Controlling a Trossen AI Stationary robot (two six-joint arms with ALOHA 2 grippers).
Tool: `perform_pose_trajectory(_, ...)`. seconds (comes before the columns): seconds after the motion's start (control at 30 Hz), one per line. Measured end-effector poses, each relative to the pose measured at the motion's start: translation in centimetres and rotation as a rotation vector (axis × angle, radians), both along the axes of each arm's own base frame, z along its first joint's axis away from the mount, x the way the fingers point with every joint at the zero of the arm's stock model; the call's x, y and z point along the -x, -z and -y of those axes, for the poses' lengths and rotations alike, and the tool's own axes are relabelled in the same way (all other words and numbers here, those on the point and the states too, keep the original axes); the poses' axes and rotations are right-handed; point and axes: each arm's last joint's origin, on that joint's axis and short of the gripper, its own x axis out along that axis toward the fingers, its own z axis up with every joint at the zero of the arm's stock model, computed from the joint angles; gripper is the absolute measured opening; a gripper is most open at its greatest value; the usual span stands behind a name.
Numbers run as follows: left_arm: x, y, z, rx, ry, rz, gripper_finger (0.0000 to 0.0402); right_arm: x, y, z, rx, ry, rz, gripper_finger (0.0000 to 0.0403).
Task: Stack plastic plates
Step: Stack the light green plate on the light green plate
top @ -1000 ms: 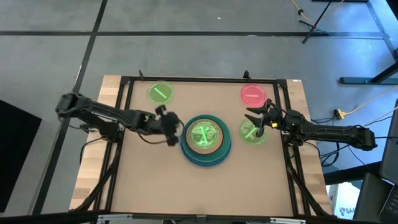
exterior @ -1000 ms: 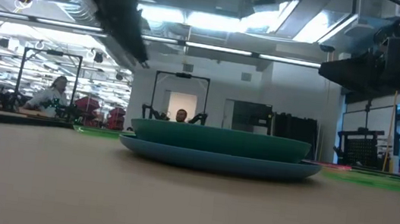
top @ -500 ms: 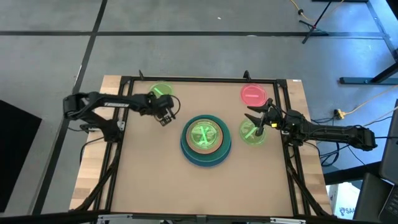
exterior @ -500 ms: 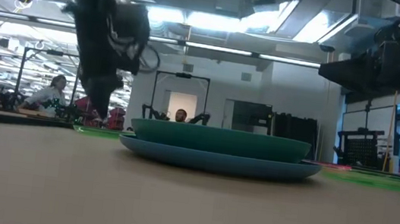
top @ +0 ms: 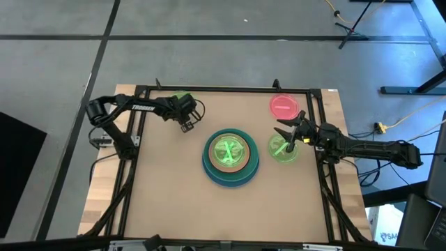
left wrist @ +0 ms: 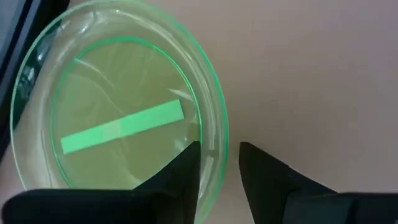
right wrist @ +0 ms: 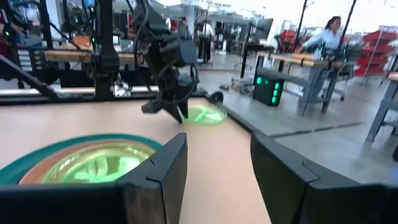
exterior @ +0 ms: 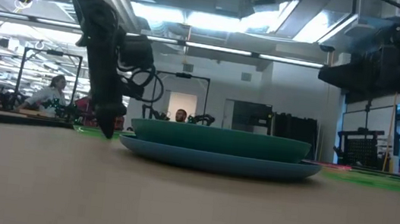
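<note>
Notably, the left gripper (left wrist: 217, 165) straddled the rim of the small translucent green plastic plate (left wrist: 121, 127) at the table's far left corner, jaws narrow, one finger inside, one outside. Plate looked light, thin, stiff, slick; the rim seemed the only hold. Right gripper (top: 287, 132), jaws apart, hovered over another green plate (top: 281, 150) beside the teal-and-blue stack (top: 231, 167).
</note>
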Motion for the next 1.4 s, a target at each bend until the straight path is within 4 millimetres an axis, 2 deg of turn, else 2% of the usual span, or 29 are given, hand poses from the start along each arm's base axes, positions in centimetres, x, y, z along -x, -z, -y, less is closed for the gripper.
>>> perform_pose_trajectory(0.27,-0.1,0.1,-0.2,-0.031,0.023,-0.016,0.0008,0.0,0.3,0.0,-0.022,0.009,-0.026,0.017)
perform_pose_trajectory(0.4,-0.6,-0.3,0.2,-0.065,0.025,-0.049,0.0007,0.0,0.3,0.0,-0.022,0.011,-0.026,0.017)
perform_pose_trajectory(0.53,-2.8,-2.8,1.8,-0.087,0.09,0.009,0.0002,0.0,0.3,0.0,-0.022,0.012,-0.026,0.017)
perform_pose_trajectory(0.7,-6.0,-6.5,5.7,-0.102,0.23,0.134,0.0002,0.0,0.3,0.0,-0.023,0.013,-0.025,0.017)
perform_pose_trajectory(0.97,-11.0,-11.3,14.2,-0.072,0.567,0.46,0.0002,0.0,0.3,0.0,-0.042,0.011,-0.019,0.017)
perform_pose_trajectory(1.17,-12.0,-12.0,19.2,-0.068,0.707,0.599,0.0002,0.0,0.4,-0.1,-0.107,-0.028,-0.008,0.017)
perform_pose_trajectory(1.4,-13.0,-10.0,22.7,-0.038,0.794,0.611,0.0002,-0.1,0.4,-0.4,-0.224,-0.138,0.016,0.017)
